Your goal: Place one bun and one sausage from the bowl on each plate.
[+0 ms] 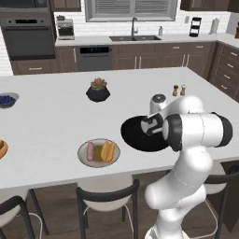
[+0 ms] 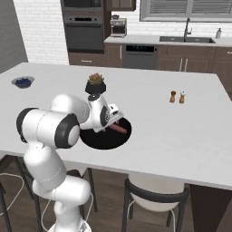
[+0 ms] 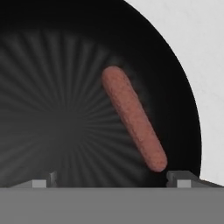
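Fingers (image 3: 43, 183) stand spread wide with nothing between them, hanging just above the bowl (image 3: 52, 57) and looking down into it. Between the two tips and a little ahead of them lies the sausage (image 3: 133, 117), nearer the right-hand tip, whose end it almost reaches. Its long axis runs on a slant across the line joining the tips, so my judgement is that the hand needs to turn somewhat before closing, so the tips meet its sides and not its ends.

That sausage is a smooth, reddish-brown cylinder with rounded ends, faintly mottled. It rests on the bowl's floor, which is matt black, wide and shallow, with fine ribs fanning out from the centre.

Beyond the rim, the worktop (image 1: 56, 116) is plain, pale and flat. Off to the fingers' left, close beside the bowl, sits the grey plate (image 1: 82, 157), already carrying a bun (image 1: 108, 151) and a second sausage (image 1: 90, 151) side by side. Farther left again, at the picture's edge, shows another bun (image 1: 2, 149).
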